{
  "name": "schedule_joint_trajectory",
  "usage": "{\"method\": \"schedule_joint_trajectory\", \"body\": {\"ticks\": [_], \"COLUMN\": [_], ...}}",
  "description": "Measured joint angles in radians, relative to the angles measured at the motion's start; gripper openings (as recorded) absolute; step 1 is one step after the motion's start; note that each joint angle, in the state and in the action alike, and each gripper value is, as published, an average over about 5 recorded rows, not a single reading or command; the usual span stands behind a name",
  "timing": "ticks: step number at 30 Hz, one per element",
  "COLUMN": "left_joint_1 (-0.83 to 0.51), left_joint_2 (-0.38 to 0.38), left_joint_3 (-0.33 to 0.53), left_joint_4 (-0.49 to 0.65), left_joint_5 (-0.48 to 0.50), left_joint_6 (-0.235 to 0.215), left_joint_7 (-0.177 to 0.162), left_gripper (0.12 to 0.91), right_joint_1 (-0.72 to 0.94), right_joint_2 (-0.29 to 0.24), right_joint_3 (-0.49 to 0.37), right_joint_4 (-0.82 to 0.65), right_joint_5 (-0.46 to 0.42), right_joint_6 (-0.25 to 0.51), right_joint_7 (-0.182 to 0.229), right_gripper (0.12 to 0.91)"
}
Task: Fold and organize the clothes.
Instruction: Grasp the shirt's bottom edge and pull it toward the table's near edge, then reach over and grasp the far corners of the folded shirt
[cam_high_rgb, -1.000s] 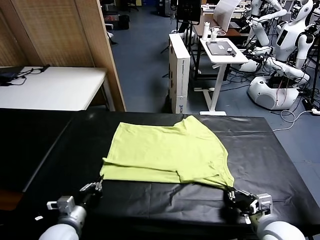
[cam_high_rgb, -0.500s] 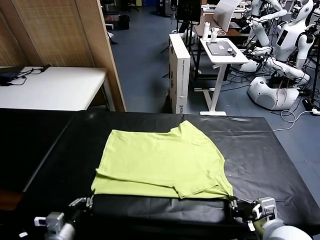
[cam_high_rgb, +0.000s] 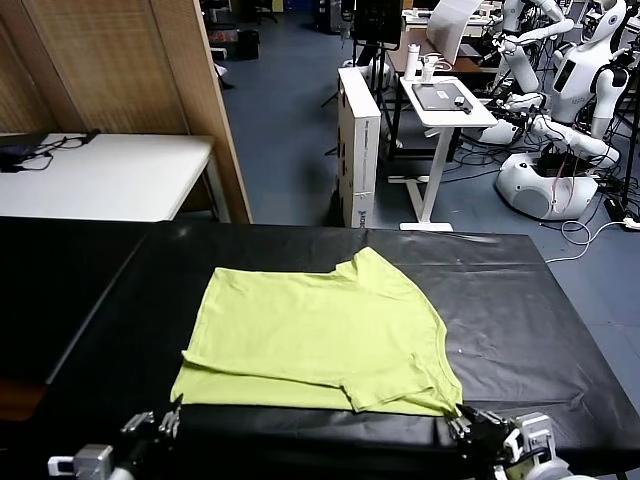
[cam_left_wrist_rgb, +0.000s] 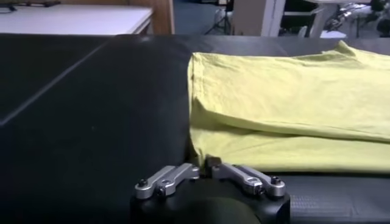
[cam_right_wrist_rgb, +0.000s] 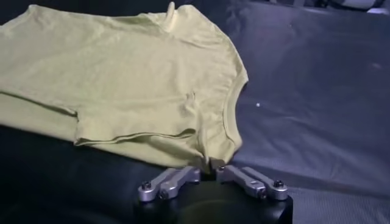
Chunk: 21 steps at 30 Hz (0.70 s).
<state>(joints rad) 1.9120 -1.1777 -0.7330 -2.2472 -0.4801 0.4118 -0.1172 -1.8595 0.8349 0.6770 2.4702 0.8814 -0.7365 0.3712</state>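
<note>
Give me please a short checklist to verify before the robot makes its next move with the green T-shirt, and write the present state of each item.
1. Left gripper pinches the near left corner of the T-shirt: no longer, its fingers are opening at the hem.
2. Right gripper pinches the near right corner: no longer, opening at the edge beside the neck.
3. Shirt already folded once: ok, an upper layer lies over the lower one.
4. Near edge lies straight between the grippers: ok, roughly.
5. Cloth lies flat: not ok, small wrinkles near the sleeve.
6. Black table has free surface around the shirt: ok.
</note>
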Motion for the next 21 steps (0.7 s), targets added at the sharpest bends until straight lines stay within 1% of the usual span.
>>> {"method": "schedule_joint_trajectory", "body": {"ticks": [2,3,4,6,8,10,12,15,18,21], "left_joint_1": [-0.005,-0.01,-0.017,-0.038,-0.072,-0.119,-0.178,-0.277,-0.381,-0.488], "left_joint_2": [-0.006,-0.007,-0.008,-0.005,0.001,0.01,0.022,0.042,0.064,0.089], "left_joint_3": [-0.011,-0.018,-0.027,-0.044,-0.054,-0.053,-0.044,-0.015,0.023,0.061], "left_joint_4": [-0.006,-0.009,-0.011,-0.015,-0.015,-0.01,0.003,0.037,0.088,0.157], "left_joint_5": [-0.019,-0.035,-0.054,-0.091,-0.125,-0.147,-0.169,-0.209,-0.264,-0.306], "left_joint_6": [0.014,0.02,0.025,0.039,0.055,0.068,0.083,0.122,0.159,0.179], "left_joint_7": [-0.012,-0.018,-0.02,-0.019,-0.022,-0.035,-0.052,-0.072,-0.077,-0.077], "left_gripper": [0.696,0.765,0.814,0.885,0.897,0.905,0.907,0.907,0.907,0.907], "right_joint_1": [0.02,0.037,0.06,0.119,0.199,0.296,0.396,0.548,0.692,0.823], "right_joint_2": [0.001,-0.001,-0.004,-0.009,-0.011,-0.01,-0.01,-0.008,-0.001,0.014], "right_joint_3": [0.013,0.017,0.018,0.01,-0.011,-0.047,-0.095,-0.181,-0.269,-0.351], "right_joint_4": [-0.001,-0.006,-0.013,-0.038,-0.078,-0.135,-0.2,-0.296,-0.388,-0.487], "right_joint_5": [0.021,0.029,0.033,0.034,0.034,0.034,0.034,0.036,0.037,0.037], "right_joint_6": [0.0,0.0,0.0,0.0,0.0,0.0,0.0,0.0,0.0,0.0], "right_joint_7": [-0.009,-0.016,-0.024,-0.039,-0.05,-0.059,-0.068,-0.087,-0.112,-0.142], "right_gripper": [0.87,0.889,0.895,0.905,0.906,0.907,0.907,0.907,0.907,0.907]}}
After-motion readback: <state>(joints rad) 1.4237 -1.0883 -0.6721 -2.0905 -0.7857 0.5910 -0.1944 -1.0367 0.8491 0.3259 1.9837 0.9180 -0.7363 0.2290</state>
